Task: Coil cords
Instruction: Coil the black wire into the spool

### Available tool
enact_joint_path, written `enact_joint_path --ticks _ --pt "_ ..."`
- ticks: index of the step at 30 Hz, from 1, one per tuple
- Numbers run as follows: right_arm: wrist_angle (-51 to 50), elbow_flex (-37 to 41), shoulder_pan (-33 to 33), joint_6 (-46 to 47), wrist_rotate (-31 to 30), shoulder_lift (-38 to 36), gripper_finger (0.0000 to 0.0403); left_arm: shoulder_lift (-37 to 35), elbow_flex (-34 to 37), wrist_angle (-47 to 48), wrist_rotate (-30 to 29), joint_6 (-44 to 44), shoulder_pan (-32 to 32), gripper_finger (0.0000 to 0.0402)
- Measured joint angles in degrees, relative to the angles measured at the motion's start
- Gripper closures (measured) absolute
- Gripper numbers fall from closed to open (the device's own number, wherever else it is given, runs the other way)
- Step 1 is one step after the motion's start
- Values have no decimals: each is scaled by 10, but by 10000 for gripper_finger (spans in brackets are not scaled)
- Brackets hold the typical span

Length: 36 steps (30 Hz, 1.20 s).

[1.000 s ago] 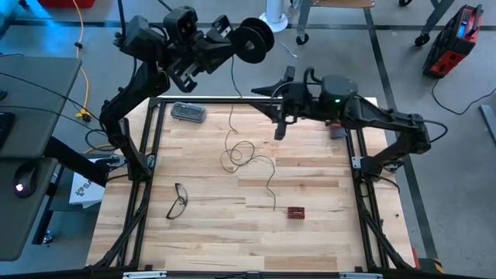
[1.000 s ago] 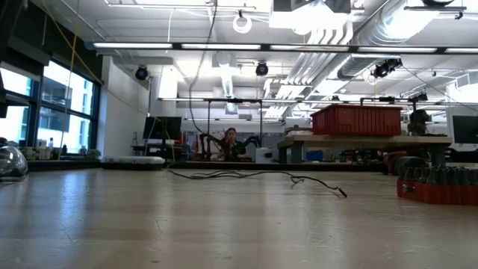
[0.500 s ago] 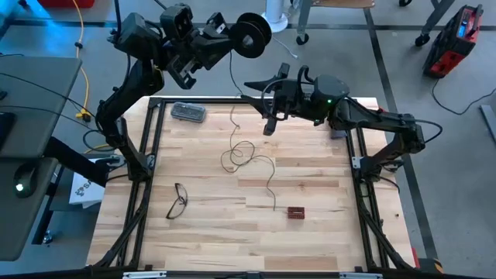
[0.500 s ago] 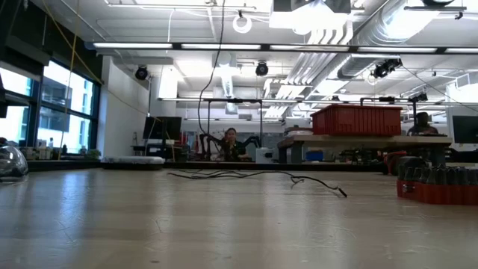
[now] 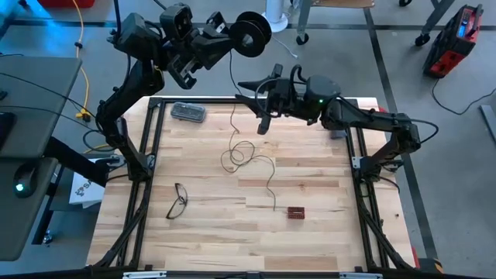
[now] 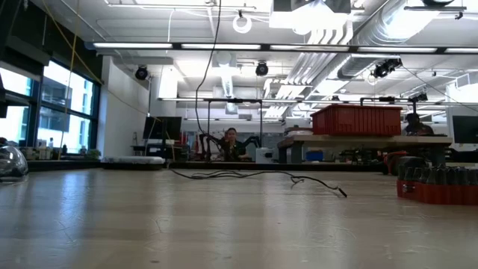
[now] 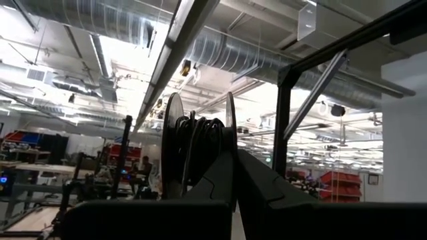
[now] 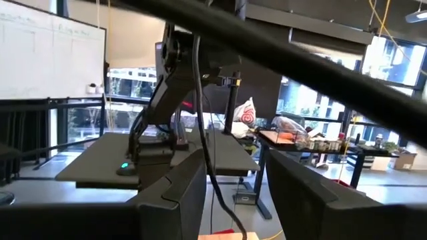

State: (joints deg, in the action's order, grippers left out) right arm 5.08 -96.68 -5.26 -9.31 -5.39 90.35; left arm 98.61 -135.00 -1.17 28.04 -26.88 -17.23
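My left gripper point(image 5: 231, 40) is raised beyond the table's far edge and shut on a small round black reel point(image 5: 253, 32) with a pale centre. A very thin dark wire point(image 5: 232, 85) drops from the reel to the wood table, where it lies in loose loops point(image 5: 237, 155) and trails to a free end point(image 5: 273, 207). In the low view the wire point(image 6: 211, 75) hangs down onto the tabletop. My right gripper point(image 5: 248, 106) is held above the far edge, open. The wire point(image 8: 199, 100) runs between its fingers point(image 8: 175, 193); whether it touches them I cannot tell. My left gripper pinches the rim of one of the reel's flanges point(image 7: 229, 130) between its two shut fingers point(image 7: 220, 177). The fingers slant upward from the table's left side. The reel is lifted clear with wire wound on its core point(image 7: 203, 143), and the wire hangs slack below it.
Black-framed eyeglasses point(image 5: 177, 200) lie near the left rail. A small red block point(image 5: 295, 211) sits at centre right and a grey flat object point(image 5: 188, 112) at the far left. A yellow cable point(image 5: 80, 70) runs on the floor to the left. A black frame point(image 5: 147, 139) borders the table.
My right gripper has moved toward the table's left and a little toward its far edge, up to the hanging wire, so that the wire now runs between its fingers. The loops on the table have stayed where they were.
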Motion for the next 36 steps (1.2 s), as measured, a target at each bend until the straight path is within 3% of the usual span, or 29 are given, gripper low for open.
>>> enact_joint_path --ticks 5,10,12,21,27,36 --pt "0 0 5 -9 0 0 280 0 0 1 0 1 -3 401" --pt "-1 0 16 -32 -4 -1 374 -2 0 4 0 3 -13 401" --pt "-7 0 23 -31 -4 -4 392 -7 0 11 0 10 -19 401" --pt "-68 0 28 4 -4 -23 401 -51 0 111 -46 67 -48 401" --pt "-90 -1 28 4 -5 -31 402 -79 1 142 -46 69 -53 401" --pt "-105 0 27 4 -5 -31 402 -127 0 310 -104 70 -53 402"
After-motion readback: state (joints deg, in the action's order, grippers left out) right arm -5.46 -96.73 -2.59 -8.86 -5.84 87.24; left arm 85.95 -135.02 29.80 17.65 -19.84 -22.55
